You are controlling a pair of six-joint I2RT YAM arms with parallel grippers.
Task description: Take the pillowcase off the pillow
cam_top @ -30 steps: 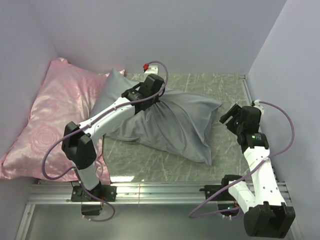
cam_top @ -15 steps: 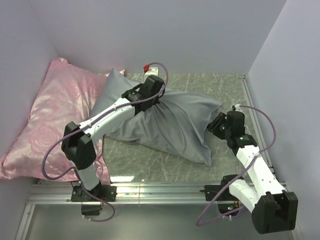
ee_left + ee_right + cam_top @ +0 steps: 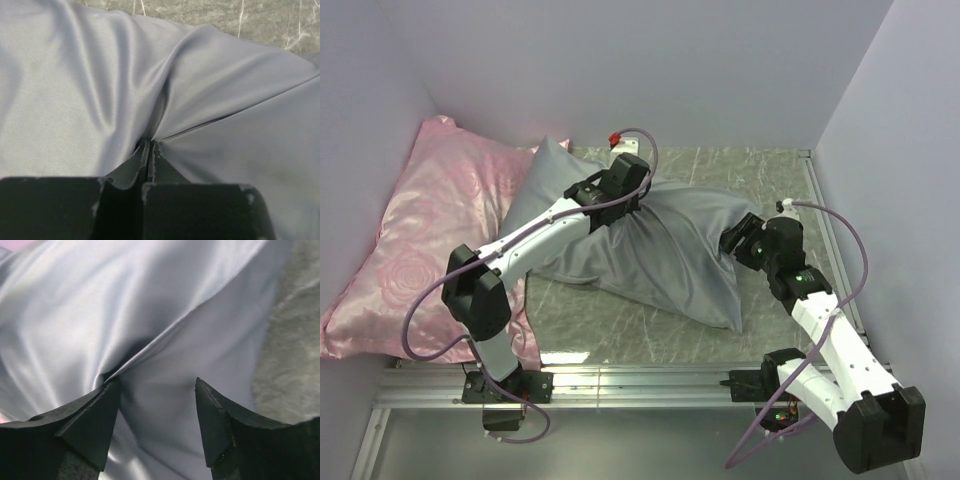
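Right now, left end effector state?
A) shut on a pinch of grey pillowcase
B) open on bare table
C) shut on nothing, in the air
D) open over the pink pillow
A: the left wrist view shows the left end effector closed tight, with pillowcase creases converging into its tip.

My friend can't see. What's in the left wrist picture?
The left gripper is pinched shut on a fold of shiny grey-blue pillowcase, with creases spreading from the pinch. A strip of marbled table shows along the top.
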